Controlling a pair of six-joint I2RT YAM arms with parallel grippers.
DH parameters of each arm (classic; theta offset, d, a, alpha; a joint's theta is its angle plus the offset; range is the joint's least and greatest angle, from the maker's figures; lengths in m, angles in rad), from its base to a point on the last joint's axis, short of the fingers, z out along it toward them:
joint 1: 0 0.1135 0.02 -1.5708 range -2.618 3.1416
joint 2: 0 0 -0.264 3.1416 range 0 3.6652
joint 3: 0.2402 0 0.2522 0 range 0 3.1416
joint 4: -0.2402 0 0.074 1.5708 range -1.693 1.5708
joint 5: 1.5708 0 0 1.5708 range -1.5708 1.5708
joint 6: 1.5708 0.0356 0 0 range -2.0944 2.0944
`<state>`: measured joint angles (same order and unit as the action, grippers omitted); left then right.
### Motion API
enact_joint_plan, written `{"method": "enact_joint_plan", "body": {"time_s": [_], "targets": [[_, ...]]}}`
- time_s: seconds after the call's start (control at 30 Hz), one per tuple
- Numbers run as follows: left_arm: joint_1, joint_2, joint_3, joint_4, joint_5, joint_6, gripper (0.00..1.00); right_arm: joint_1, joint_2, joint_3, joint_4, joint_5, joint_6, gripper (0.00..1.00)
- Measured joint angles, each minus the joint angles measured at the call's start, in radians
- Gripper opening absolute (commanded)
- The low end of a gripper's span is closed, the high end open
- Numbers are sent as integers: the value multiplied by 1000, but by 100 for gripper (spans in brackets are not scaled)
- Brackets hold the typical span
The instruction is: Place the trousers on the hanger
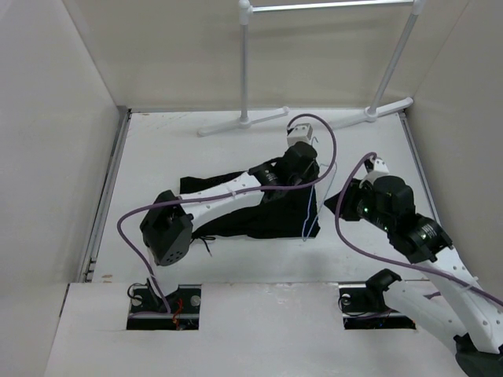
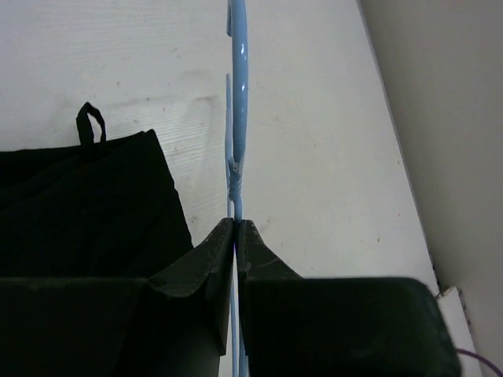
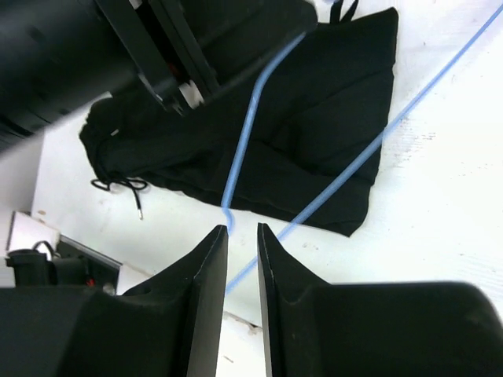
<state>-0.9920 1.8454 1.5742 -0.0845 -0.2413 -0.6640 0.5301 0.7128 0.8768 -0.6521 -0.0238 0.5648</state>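
Left hand (image 2: 236, 225) clamped on hanger (image 2: 238, 94) wire. Right hand (image 3: 242, 229) slightly apart, wire just off tips, nothing held. Trousers (image 1: 263, 221) flat on bench (image 1: 157, 149), hanger over right end. Hold left pinch firm, raise hanger level, feed cloth through with right hand.

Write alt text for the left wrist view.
The left claw is shut on the thin pale blue hanger, whose wire runs straight up the frame. Black trousers lie beside it on the white table, a small loop at their edge.
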Motion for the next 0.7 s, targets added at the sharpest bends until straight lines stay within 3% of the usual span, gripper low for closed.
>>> {"method": "enact_joint_plan", "body": {"time_s": [0.13, 0.3, 0.43, 0.5, 0.7], "targets": [[-14, -10, -94, 87, -45, -77, 0, -36, -10, 0, -6, -11, 14, 35], [-37, -49, -234, 221, -105, -178, 0, -121, 53, -4, 13, -52, 51, 20], [-78, -105, -351, 312, -187, -258, 0, -148, 179, -73, 151, -83, 108, 16], [-98, -116, -394, 352, -220, -290, 0, -160, 253, -126, 220, -93, 131, 21], [-113, -109, -489, 419, -273, -364, 0, -192, 469, -213, 406, -97, 167, 54]]}}
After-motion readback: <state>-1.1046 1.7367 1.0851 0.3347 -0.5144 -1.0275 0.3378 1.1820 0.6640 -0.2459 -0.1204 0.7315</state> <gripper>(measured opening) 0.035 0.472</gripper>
